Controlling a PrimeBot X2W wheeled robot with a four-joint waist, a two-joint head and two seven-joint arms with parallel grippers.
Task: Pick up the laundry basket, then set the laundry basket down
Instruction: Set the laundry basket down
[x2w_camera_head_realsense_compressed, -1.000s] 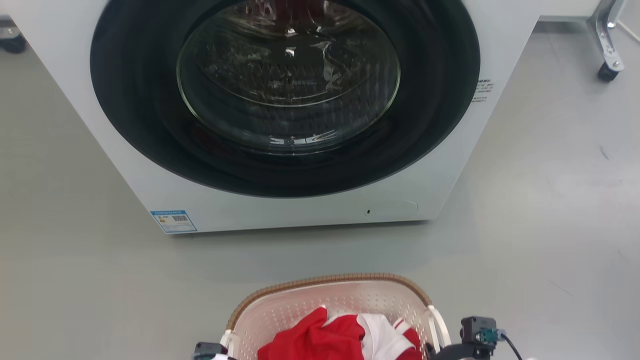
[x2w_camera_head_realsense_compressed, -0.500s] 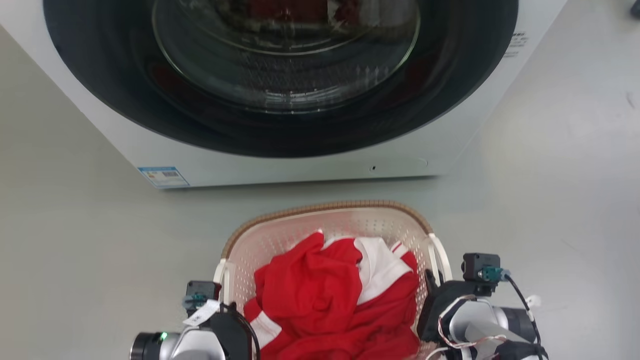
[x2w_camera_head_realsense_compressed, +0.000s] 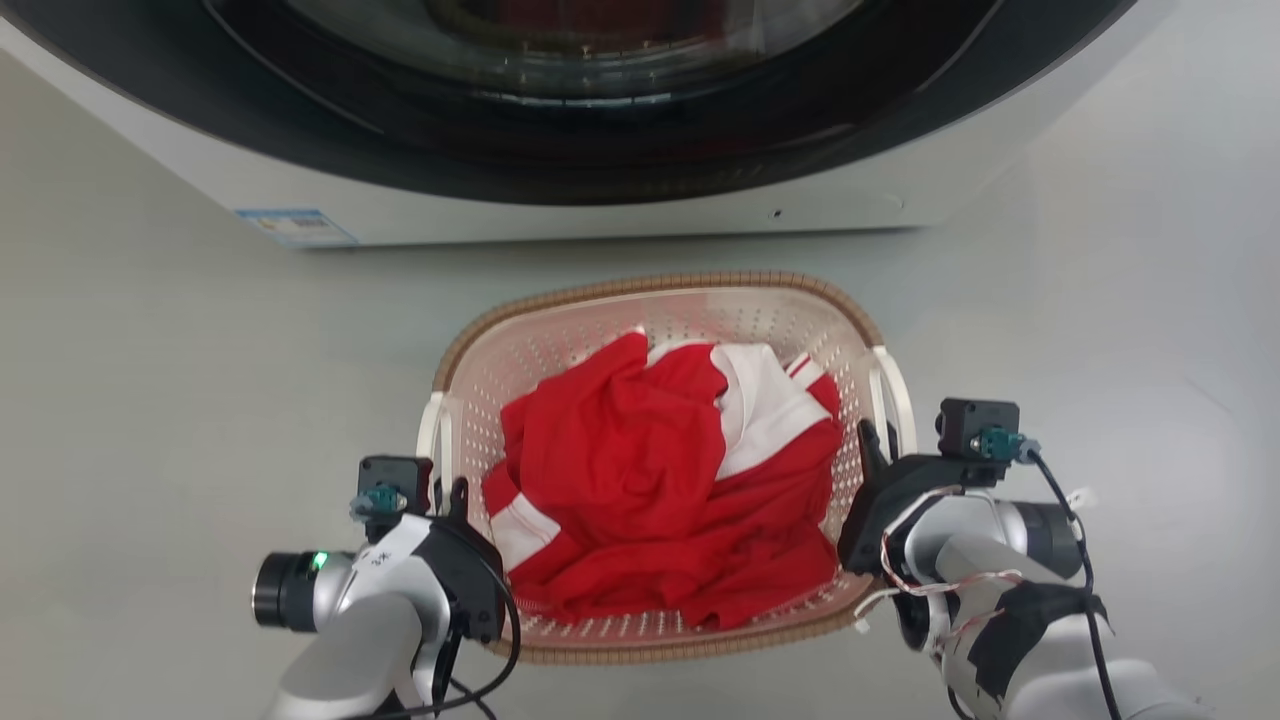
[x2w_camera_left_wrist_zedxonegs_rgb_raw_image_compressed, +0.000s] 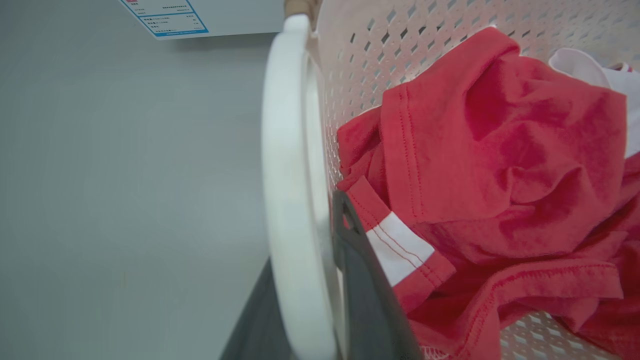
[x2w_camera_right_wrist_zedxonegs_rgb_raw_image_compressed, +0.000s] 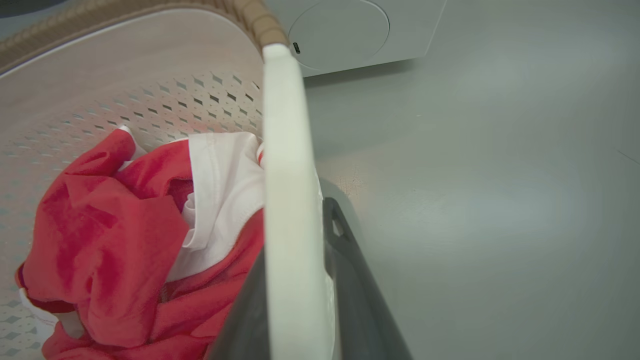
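The laundry basket (x2w_camera_head_realsense_compressed: 660, 288) is cream-white and perforated with a brown woven rim. It is in front of the washer and holds red and white clothes (x2w_camera_head_realsense_compressed: 660, 480). My left gripper (x2w_camera_head_realsense_compressed: 452, 492) is shut on the basket's left white handle (x2w_camera_left_wrist_zedxonegs_rgb_raw_image_compressed: 285, 175), one dark finger inside the basket wall and one outside. My right gripper (x2w_camera_head_realsense_compressed: 872, 440) is shut on the right white handle (x2w_camera_right_wrist_zedxonegs_rgb_raw_image_compressed: 287, 150) in the same way. In the wrist views the left gripper (x2w_camera_left_wrist_zedxonegs_rgb_raw_image_compressed: 310, 235) and right gripper (x2w_camera_right_wrist_zedxonegs_rgb_raw_image_compressed: 295, 240) each straddle their handle. I cannot tell whether the basket touches the floor.
The white washer (x2w_camera_head_realsense_compressed: 600, 215), its dark round door shut, stands just beyond the basket's far rim. Grey floor (x2w_camera_head_realsense_compressed: 150, 400) spreads to both sides of the basket.
The head camera has tilted down, so the washer slid up the picture. The whole basket and both grippers on its handles now show. The gap between basket and washer looks smaller.
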